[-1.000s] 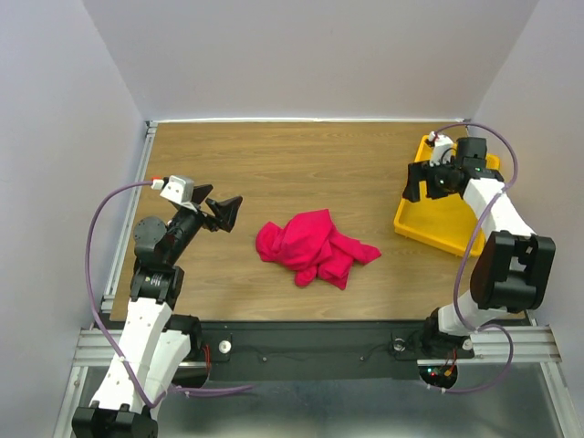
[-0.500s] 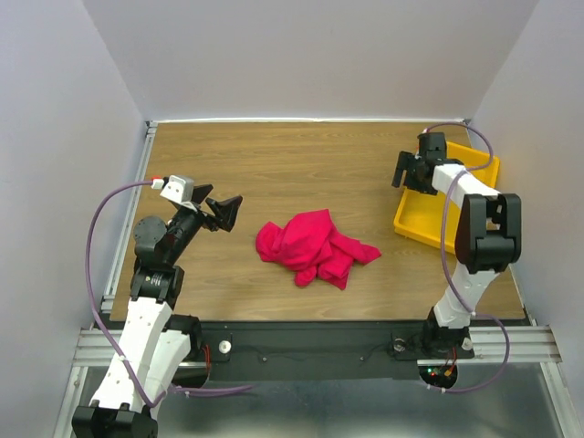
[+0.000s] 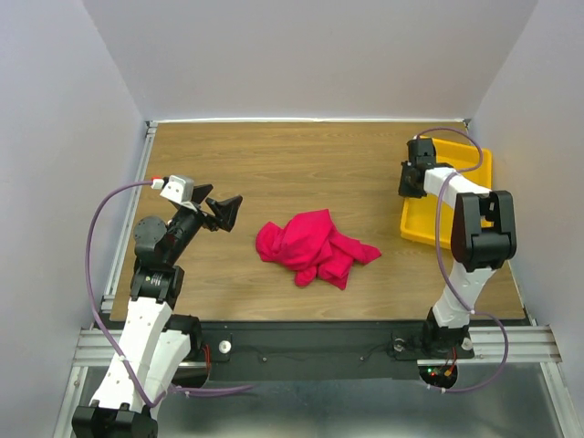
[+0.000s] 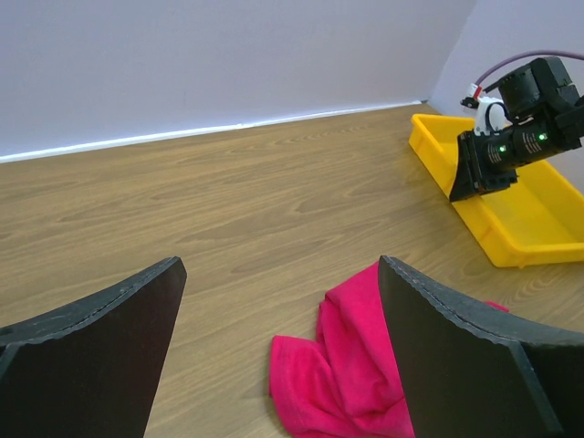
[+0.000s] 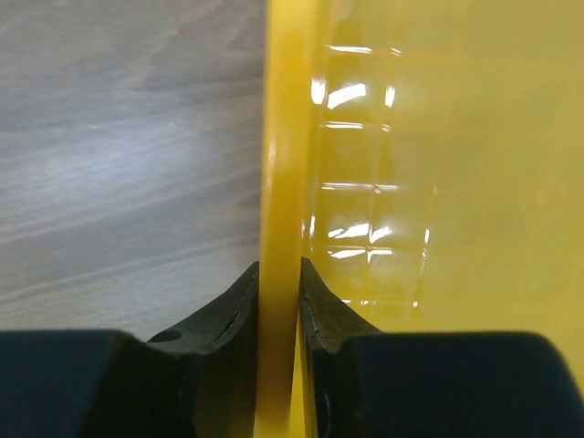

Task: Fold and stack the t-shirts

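Observation:
A crimson-pink t-shirt [image 3: 315,246] lies crumpled in a heap on the wooden table, near the middle; its edge also shows in the left wrist view [image 4: 342,379]. My left gripper [image 3: 222,212] hovers open to the left of the t-shirt, apart from it, its wide-set fingers [image 4: 87,356] holding nothing. My right gripper [image 3: 412,179] is at the back right, shut on the left rim of the yellow tray [image 3: 456,196]. In the right wrist view the thin yellow rim [image 5: 279,182] runs straight between the two fingertips [image 5: 239,306].
The yellow tray [image 4: 538,205] sits near the right wall, by the table's back right corner. White walls close in the table on three sides. A metal rail [image 3: 128,228] runs along the left edge.
My right arm swung from over the tray to its left rim and the jaws closed on it. The tray turned slightly. The left arm and t-shirt stayed still.

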`<state>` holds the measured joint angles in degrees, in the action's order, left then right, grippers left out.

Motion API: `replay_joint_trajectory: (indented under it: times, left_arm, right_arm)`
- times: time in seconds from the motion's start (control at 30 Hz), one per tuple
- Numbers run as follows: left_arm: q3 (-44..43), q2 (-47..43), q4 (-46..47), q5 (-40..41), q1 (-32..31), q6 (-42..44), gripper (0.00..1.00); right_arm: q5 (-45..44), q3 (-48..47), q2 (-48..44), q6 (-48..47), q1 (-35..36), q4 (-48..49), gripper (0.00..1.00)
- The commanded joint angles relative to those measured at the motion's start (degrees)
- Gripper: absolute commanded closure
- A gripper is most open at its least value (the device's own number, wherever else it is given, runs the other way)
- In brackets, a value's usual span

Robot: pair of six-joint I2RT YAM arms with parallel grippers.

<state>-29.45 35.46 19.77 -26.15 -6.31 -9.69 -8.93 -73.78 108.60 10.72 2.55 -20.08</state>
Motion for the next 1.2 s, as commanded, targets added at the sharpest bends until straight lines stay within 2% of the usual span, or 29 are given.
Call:
replay_joint_trajectory:
  times: [0.0,0.37,0.73,0.9,1.17]
  left_arm:
    - [-0.61,-1.1,2.99,-0.65,-0.2,0.38,0.01]
    - [-0.52,-1.1,3.08,-0.92,-0.2,0.38,0.01]
    - [-0.43,-0.92,3.08,-0.83,-0.2,0.29,0.01]
    - [-0.43,-0.83,3.17,-1.09,-0.2,0.29,0.01]
    - [-0.34,-0.57,3.26,-1.18,-0.2,0.38,0.01]
  right_arm:
    - [-1.87,1.44,-3.21,-4.64,0.27,0.91,0.8]
    - [-4.16,-0.05,-1.73,-16.78,0.18,0.83,0.92]
    - [-4.69,-8.56,5.48,-26.88,-1.67,0.92,1.0]
    - [-6.27,-12.79,9.0,-28.56,-2.28,0.92,1.0]
    - [-8.12,-16.84,12.51,-26.28,-3.6,1.0,0.98]
